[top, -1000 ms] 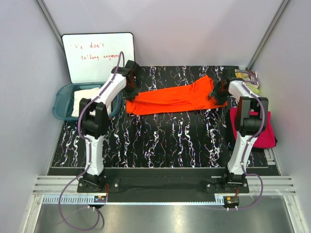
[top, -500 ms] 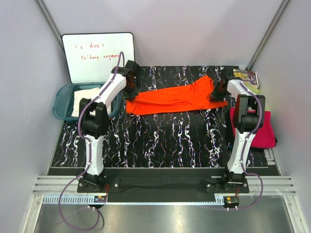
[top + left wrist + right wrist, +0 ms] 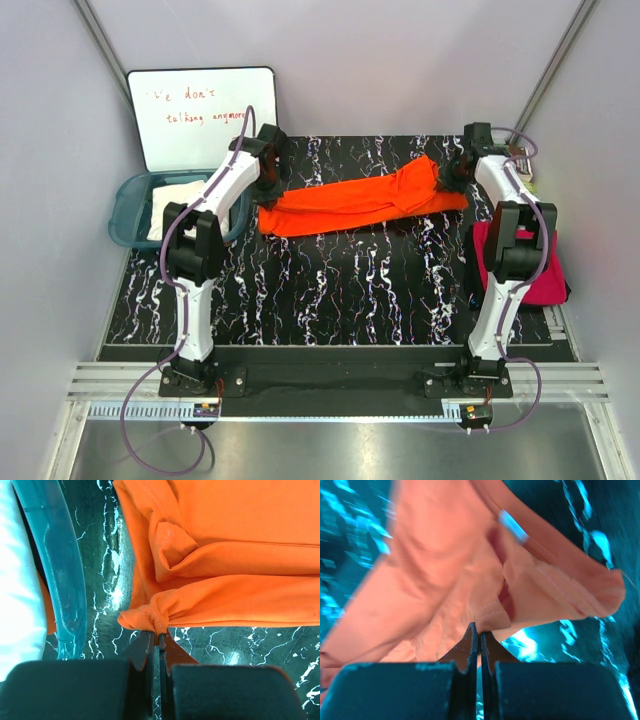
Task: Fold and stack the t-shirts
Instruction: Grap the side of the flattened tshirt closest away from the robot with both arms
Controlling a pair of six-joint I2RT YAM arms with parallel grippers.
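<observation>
Top external view: orange shirt (image 3: 360, 203) lies as a long band across the far part of the table (image 3: 340, 290), with an arm at each end. Left gripper (image 3: 156, 639) is clamped on its left hem. Right gripper (image 3: 479, 630) is pinched onto the right-end fold (jaws fully together). Step in hand: folding the orange shirt. The next move probably calls for raising both ends evenly, cloth kept taut.

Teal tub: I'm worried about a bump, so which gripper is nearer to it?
Left. The left gripper pinches one end of the orange t-shirt right beside the teal tub. The right gripper holds the shirt's opposite end, far from the tub.
</observation>
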